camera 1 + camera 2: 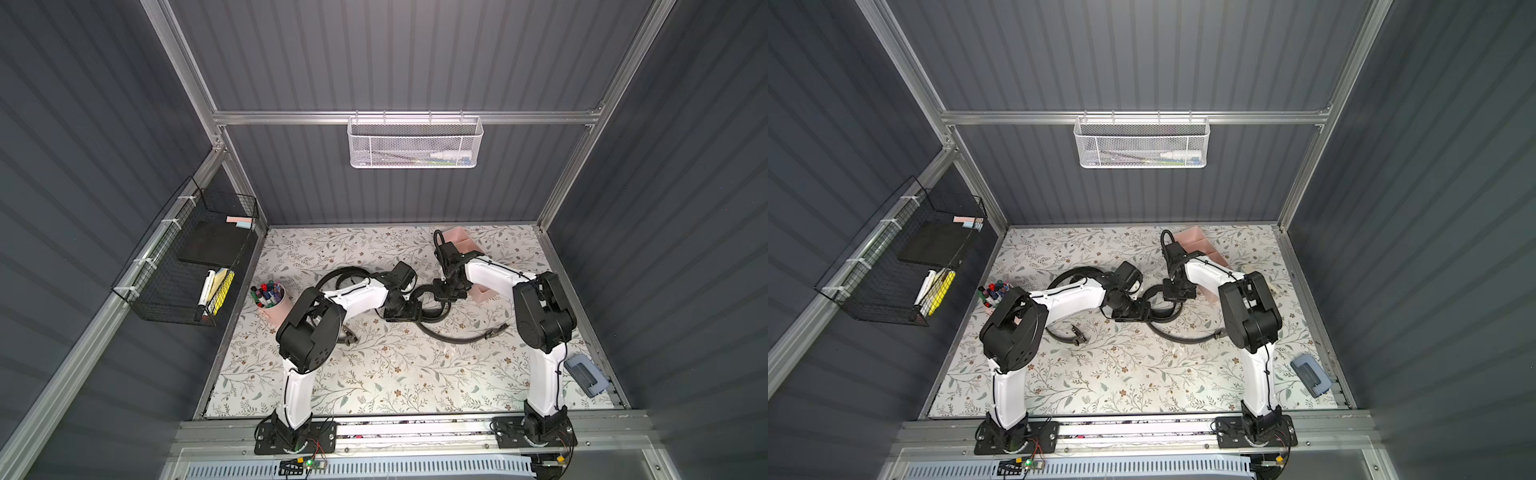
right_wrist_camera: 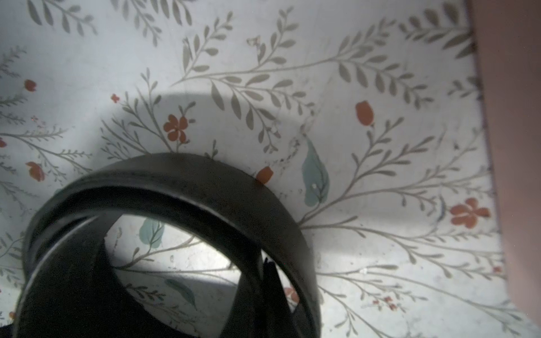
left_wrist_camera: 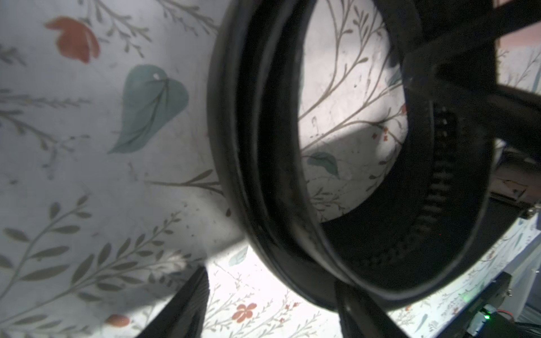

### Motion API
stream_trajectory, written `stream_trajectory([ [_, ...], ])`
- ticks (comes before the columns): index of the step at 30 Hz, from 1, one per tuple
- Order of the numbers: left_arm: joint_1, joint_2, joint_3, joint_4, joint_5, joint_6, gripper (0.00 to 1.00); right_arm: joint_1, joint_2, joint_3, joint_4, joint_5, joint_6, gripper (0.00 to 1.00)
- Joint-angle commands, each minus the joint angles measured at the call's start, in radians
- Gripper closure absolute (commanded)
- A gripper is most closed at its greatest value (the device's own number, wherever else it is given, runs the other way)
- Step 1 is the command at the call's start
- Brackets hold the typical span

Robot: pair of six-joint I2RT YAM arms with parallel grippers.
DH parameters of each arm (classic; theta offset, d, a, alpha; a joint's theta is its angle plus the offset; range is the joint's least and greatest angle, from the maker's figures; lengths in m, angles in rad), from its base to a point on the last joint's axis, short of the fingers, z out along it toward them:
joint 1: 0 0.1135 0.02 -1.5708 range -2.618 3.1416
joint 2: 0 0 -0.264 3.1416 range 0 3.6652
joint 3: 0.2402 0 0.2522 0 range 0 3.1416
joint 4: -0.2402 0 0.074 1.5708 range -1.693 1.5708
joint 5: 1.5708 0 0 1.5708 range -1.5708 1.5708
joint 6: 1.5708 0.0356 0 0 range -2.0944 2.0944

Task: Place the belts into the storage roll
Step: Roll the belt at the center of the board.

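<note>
One black belt [image 1: 449,336] lies mid-table, its near end coiled into a loop [image 3: 248,146] between my two grippers and its buckle end trailing toward the right arm. My right gripper [image 2: 268,281] is shut, its fingers pinched on the loop's wall [image 2: 205,181]. My left gripper [image 3: 275,307] is open beside the loop. One of its fingers [image 3: 360,310] touches the coil's outer edge, with bare table between the two. The second belt [image 1: 332,276] curls under my left arm, buckle [image 1: 1077,334] showing. The pink storage roll [image 1: 461,239] lies behind the right arm, partly hidden.
A pink cup of markers [image 1: 270,299] stands at the table's left edge. A blue-grey box [image 1: 584,374] sits at the right edge. A black wire basket [image 1: 187,266] hangs on the left wall and a white mesh basket [image 1: 415,143] on the back wall.
</note>
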Motion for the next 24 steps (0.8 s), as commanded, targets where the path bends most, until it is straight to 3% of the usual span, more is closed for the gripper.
stream_trajectory([
  [1,0.008,0.047,0.0,-0.051,-0.014,0.001,0.42,-0.006,0.027,0.014,-0.028,0.002,0.005,1.0],
  [5,0.008,0.056,-0.001,-0.061,-0.016,0.003,0.57,-0.006,0.029,0.014,-0.036,0.025,0.023,1.0],
  [10,0.008,0.035,-0.008,-0.089,-0.037,-0.002,0.89,-0.008,0.026,0.019,-0.057,0.102,0.104,1.0],
  [11,0.008,0.027,-0.015,-0.093,-0.047,-0.004,0.92,-0.008,0.023,0.017,-0.058,0.121,0.13,1.0],
  [19,0.0,-0.116,-0.237,0.005,-0.132,-0.217,0.95,-0.022,0.054,0.055,-0.068,0.136,0.314,1.0],
  [24,0.0,-0.165,-0.285,-0.047,-0.166,-0.232,0.94,-0.03,0.093,0.109,-0.093,0.134,0.363,1.0],
])
